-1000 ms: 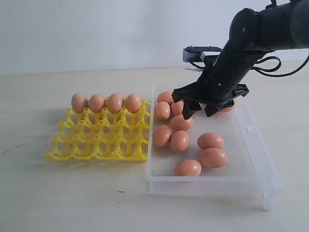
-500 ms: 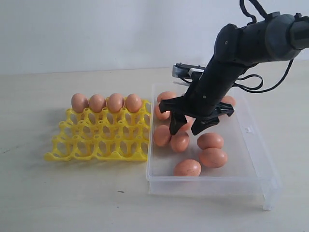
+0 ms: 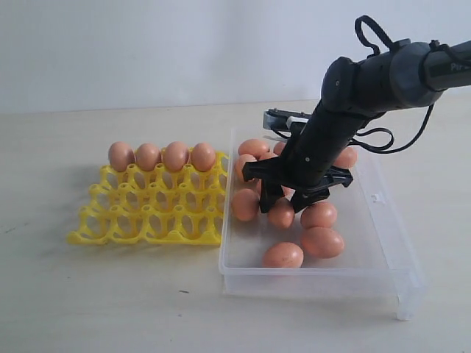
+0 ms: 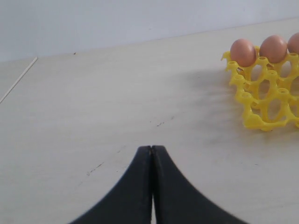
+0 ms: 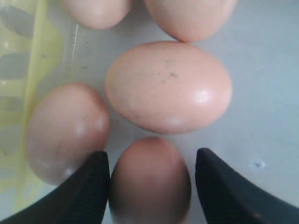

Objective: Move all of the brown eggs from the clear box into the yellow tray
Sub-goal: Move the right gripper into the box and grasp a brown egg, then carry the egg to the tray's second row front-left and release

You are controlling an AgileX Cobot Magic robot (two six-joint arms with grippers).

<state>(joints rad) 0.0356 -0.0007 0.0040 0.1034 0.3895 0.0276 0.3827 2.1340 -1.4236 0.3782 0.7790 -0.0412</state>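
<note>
One brown egg (image 5: 149, 182) lies between the parted jaws of the right gripper (image 5: 152, 157).

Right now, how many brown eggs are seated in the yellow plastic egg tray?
4 brown oval eggs, side by side along the far row of the bright yellow plastic lattice tray. Its other cups look empty; none seems hidden.

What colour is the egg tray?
The tray is bright yellow, best seen in the exterior view.
</note>
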